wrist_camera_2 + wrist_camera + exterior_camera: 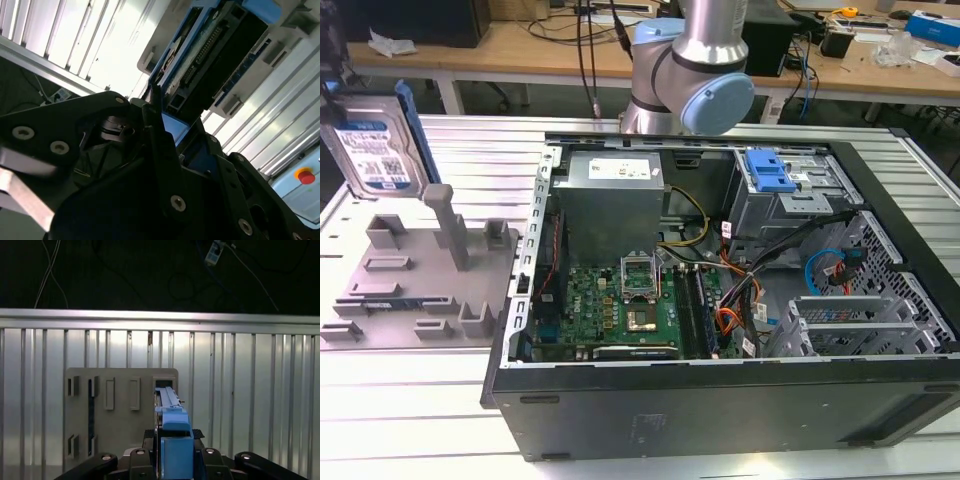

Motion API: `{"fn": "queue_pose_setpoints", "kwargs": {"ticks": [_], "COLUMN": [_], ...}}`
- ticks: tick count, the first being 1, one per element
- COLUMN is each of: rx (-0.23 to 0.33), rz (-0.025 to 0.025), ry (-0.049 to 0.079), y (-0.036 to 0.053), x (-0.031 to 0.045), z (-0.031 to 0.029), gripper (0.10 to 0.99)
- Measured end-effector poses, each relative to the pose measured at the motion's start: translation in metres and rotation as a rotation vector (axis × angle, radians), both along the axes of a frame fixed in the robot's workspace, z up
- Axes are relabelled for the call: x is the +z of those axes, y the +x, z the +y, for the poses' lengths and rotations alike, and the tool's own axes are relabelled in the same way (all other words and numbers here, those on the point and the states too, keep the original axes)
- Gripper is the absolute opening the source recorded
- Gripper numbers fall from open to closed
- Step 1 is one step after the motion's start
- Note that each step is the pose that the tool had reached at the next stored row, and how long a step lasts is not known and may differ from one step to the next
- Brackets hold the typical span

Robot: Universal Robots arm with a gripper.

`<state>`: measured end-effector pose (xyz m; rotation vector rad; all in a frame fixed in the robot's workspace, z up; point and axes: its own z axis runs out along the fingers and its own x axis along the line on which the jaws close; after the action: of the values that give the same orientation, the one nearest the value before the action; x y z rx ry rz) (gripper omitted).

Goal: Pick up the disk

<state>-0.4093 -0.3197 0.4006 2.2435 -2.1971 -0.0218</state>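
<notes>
Two black fingers (150,460) close on the blue side rails of the disk (170,440) in the first wrist view, clamping it edge-on. In the exterior view the disk (375,150) hangs upright, clear above the grey fixture (415,275) at that view's left end of the bench (410,400). My worry is the hold: it sits on smooth plastic rails at one end only, so the drive could pivot or slide out and drop onto the fixture's posts. The open computer case (720,300) stands just beside, another thing to clip
</notes>
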Motion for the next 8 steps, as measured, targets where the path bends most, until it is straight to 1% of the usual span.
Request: {"fn": "queue_pose_setpoints", "kwargs": {"ticks": [1, 3, 4, 7, 8], "rx": [0.000, 0.000, 0.000, 0.000, 0.000], "rz": [-0.0001, -0.0002, -0.0002, 0.0000, 0.0000], "ry": [0.000, 0.001, 0.002, 0.003, 0.004], "y": [0.0000, 0.0000, 0.0000, 0.0000, 0.0000], "x": [0.0047, 0.0213, 0.0320, 0.0505, 0.0552], "z": [-0.0004, -0.0026, -0.0041, -0.0067, -0.0073], "gripper": [0.369, 0.369, 0.369, 0.369, 0.369]}}
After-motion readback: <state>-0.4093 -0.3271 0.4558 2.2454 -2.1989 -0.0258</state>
